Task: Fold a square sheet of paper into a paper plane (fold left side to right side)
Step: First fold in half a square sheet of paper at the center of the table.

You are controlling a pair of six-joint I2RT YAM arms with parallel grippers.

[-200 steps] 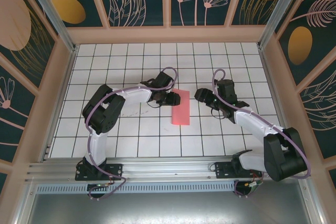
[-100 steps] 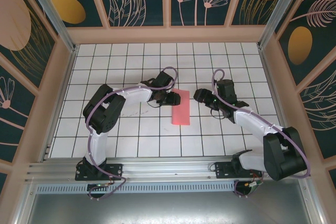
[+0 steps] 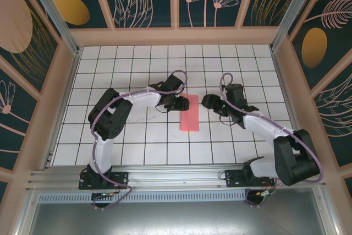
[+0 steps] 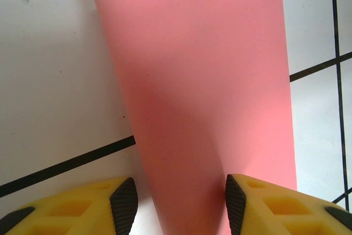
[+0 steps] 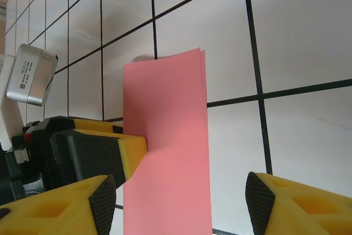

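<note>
We judge the thin pink-red square sheet of paper [image 3: 190, 113], doubled on the white grid table [image 3: 137, 136] between the spread left gripper [image 4: 179, 206] and spread right gripper [image 5: 181, 202], light, springy, best pressed along its fold.

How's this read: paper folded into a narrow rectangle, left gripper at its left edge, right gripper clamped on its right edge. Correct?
Not quite. The right gripper is open: the right wrist view shows it spread wide, with nothing pinched. The rest holds: paper folded into a narrow rectangle, left gripper at its left edge.
</note>
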